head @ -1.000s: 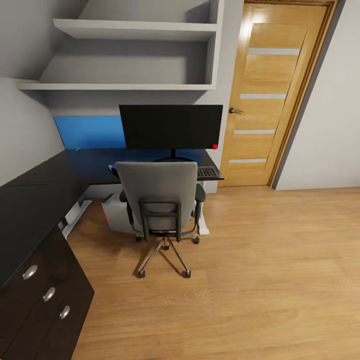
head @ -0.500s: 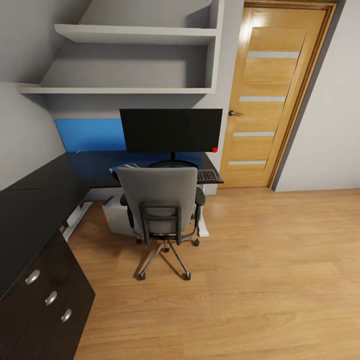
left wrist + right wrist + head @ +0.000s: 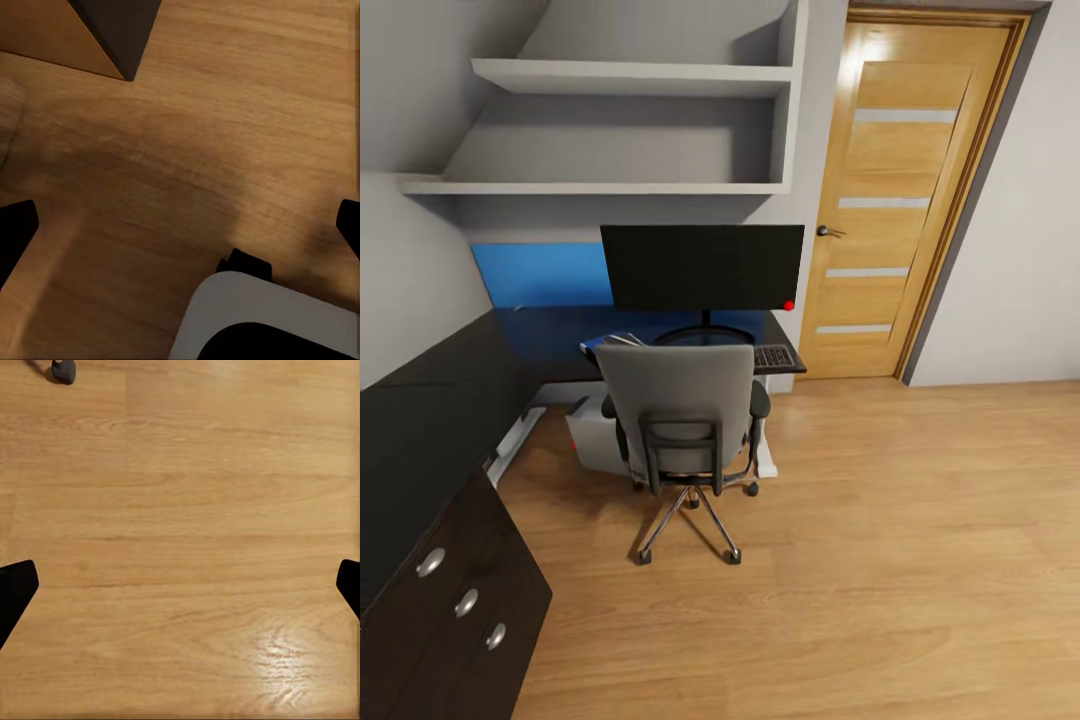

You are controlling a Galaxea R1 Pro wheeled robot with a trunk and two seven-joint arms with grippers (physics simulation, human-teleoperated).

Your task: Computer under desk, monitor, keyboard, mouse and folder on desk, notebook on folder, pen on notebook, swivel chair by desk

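- Swivel chair [image 3: 685,405]: one, grey, backrest toward camera, pushed up to desk [image 3: 540,335], between viewer and desk front.
- Left gripper [image 3: 180,225] and right gripper [image 3: 180,585]: fingertips spread wide at frame edges, holding nothing, over wooden floor [image 3: 880,540].
- One monitor [image 3: 703,267] upright on desk, beyond chair.
- One keyboard [image 3: 775,355] on desk, partly hidden by chair back.
- One computer [image 3: 595,435] under desk, partly hidden behind chair.
- Blue and white items [image 3: 610,342] on desk, just above chair back; cannot tell which.
- Two shelves [image 3: 630,75] above desk; one door [image 3: 885,195] beside desk; three knobs on drawers [image 3: 460,610] nearer than desk.
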